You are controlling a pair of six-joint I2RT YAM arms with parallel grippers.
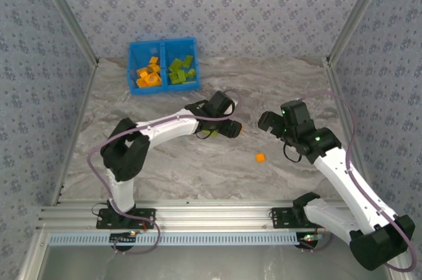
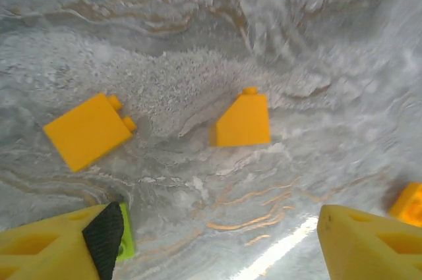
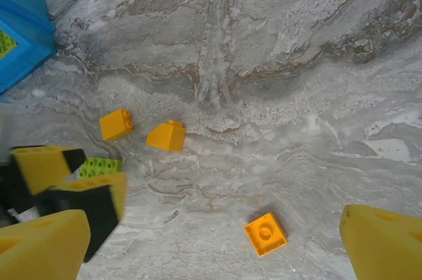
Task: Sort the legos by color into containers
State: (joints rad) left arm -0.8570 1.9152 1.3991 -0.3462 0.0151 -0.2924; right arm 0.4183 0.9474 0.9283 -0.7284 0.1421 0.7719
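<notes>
Left gripper [image 2: 217,230]: jaws wide, nothing clamped. A lime green lego [image 2: 126,242] lies on the table [image 2: 198,23], below one finger pad [image 2: 104,244]. Closing this far off-centre would likely shove or tip it. An orange square lego [image 2: 86,130] and an orange sloped lego [image 2: 242,120] lie just ahead and could be knocked. Right gripper [image 3: 211,227], also wide, hovers close beside, so the arms could collide. The blue bin [image 1: 142,49] stands well beyond, making a loose hold risky in transit.

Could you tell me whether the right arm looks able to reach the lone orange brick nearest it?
Probably yes: the right gripper hangs open well above the orange brick, which lies flat on bare table with nothing between them.
</notes>
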